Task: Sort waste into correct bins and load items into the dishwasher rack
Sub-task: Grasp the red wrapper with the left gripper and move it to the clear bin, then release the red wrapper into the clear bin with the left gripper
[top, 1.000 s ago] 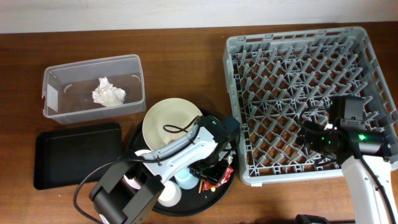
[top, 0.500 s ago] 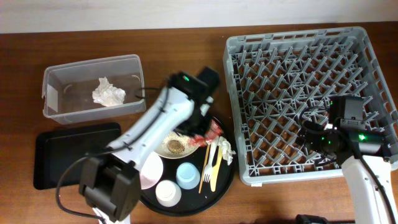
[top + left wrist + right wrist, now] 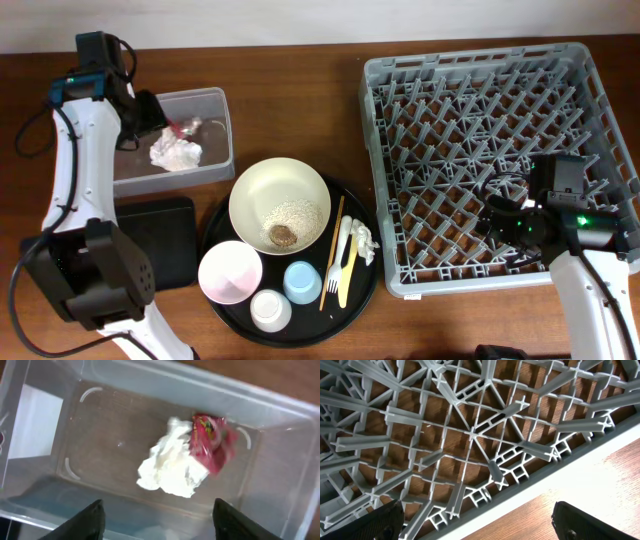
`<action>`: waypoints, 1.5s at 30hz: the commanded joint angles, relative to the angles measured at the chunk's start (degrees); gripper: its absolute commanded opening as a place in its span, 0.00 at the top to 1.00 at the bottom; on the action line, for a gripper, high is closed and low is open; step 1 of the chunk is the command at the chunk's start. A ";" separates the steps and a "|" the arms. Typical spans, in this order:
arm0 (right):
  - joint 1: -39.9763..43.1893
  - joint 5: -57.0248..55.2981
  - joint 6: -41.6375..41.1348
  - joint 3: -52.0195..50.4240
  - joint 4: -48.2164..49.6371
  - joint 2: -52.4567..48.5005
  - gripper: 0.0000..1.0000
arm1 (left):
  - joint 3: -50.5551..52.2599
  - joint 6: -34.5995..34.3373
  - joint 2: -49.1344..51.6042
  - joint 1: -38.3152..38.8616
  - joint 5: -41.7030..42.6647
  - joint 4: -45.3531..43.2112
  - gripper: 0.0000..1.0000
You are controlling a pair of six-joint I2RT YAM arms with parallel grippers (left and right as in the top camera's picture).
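**Wrapper in the tub, one tissue on the tray**

My left gripper (image 3: 159,520) hangs wide and empty over the clear tub (image 3: 280,420). Straight below it, the red wrapper (image 3: 212,442) rests against a crumpled tissue (image 3: 172,467). Well off to my right, a second tissue (image 3: 364,240) lies on the round black tray (image 3: 368,290) beside the cutlery (image 3: 345,262). My right gripper (image 3: 475,520), also spread wide and empty over the dishwasher rack (image 3: 470,435), looks nearer to it.

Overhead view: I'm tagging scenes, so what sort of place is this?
Probably a staged dish-clearing station: a dishwasher rack, a round tray of used dishes, and a waste tub on a wooden table.
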State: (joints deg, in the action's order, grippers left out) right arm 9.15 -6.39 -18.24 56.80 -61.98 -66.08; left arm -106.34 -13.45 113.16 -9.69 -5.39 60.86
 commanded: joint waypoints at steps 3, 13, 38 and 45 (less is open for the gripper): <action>0.35 -0.31 -0.02 1.03 -0.24 0.79 0.02 | -3.52 0.31 -3.15 13.68 16.09 5.27 0.25; 0.35 -0.31 0.44 1.03 -0.26 0.79 0.02 | 1.53 -19.28 9.88 48.74 21.29 3.89 0.20; 0.35 -0.31 0.85 1.03 -1.11 0.79 0.02 | 5.42 -14.82 2.51 46.95 10.49 7.37 1.00; 0.35 -0.28 0.83 1.03 -1.51 0.79 0.02 | 5.42 -12.52 -7.91 10.47 -2.64 2.08 1.00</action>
State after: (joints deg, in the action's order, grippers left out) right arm 9.15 -6.42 -17.72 56.80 -63.33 -66.04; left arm -100.42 -27.55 105.54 6.31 -3.09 64.90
